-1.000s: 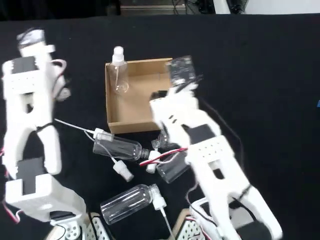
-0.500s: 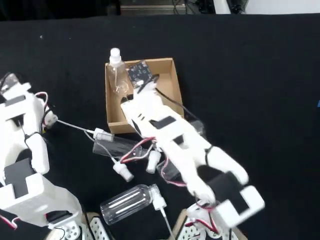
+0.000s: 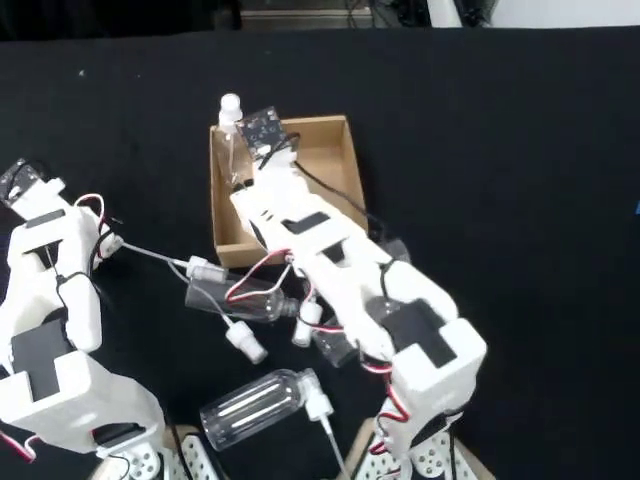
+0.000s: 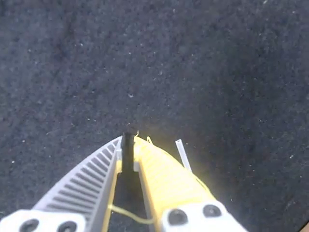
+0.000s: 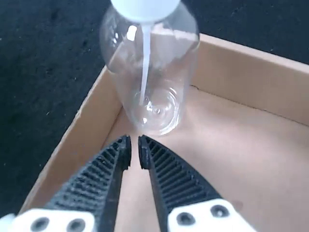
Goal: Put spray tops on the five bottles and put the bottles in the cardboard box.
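A clear bottle (image 3: 234, 150) with a white spray top stands upright in the far left corner of the cardboard box (image 3: 338, 175). In the right wrist view my right gripper (image 5: 134, 147) hangs inside the box (image 5: 251, 145), shut and holding nothing, just short of that bottle (image 5: 149, 72). A loose spray top (image 3: 205, 268) lies in front of the box, its thin tube running left to my left gripper (image 3: 105, 243). My left gripper (image 4: 128, 140) is shut low over the black table, and the tube's end (image 4: 182, 154) shows beside its yellow finger.
Near the table's front lie a capless bottle (image 3: 245, 297), two loose spray tops (image 3: 245, 340) (image 3: 308, 318) and a bottle (image 3: 260, 405) with a loose spray top at its neck. Another bottle (image 3: 340, 342) is partly under the right arm (image 3: 320, 250). Black table stretches open at the right.
My right arm swung left across the box and stopped in front of the upright bottle. My left arm pulled back and down toward the tube's end.
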Controlling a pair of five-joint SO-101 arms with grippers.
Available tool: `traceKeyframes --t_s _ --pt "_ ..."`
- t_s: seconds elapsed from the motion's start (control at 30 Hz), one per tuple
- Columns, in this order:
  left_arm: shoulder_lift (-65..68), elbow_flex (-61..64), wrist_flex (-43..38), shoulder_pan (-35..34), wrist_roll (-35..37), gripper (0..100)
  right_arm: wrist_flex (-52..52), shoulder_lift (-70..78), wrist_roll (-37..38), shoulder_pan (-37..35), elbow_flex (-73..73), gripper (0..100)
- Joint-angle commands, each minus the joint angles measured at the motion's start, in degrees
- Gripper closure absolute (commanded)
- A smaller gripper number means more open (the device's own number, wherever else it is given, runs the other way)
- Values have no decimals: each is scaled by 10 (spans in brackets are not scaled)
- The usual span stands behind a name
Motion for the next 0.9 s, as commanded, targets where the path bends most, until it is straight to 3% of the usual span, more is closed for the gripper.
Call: traceKeyframes --t_s 0.0,0.87 --pt "-25 -3 -11 18 2 971 -17 17 0 -7 -64 988" --pt "-20 -9 -12 19 4 971 -14 80 0 -6 -132 987"
